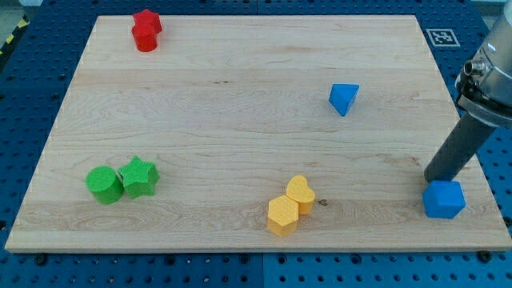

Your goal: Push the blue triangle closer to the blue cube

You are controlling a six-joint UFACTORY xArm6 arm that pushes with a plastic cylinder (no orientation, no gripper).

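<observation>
The blue triangle (343,98) sits on the table (240,120), up toward the view's right and above the middle. The blue cube (443,199) is well apart from it, down near the table's bottom right corner.

My rod comes in from the view's right edge and leans down to the left. My tip (433,181) is right at the top of the blue cube, just beside it or touching it; I cannot tell which. The tip is far from the blue triangle. I have no pincer here, only the rod, so nothing is being held.

Two yellow blocks (290,206) touch each other near the bottom edge, a little right of the middle. A green round block (104,185) and a green star (139,177) sit side by side at the bottom left. Two red blocks (146,30) are close together at the top left.

The table is light wood with grain lines. It rests on a blue base (32,88) full of small holes. A small black and white tag (439,37) lies just past the top right corner.
</observation>
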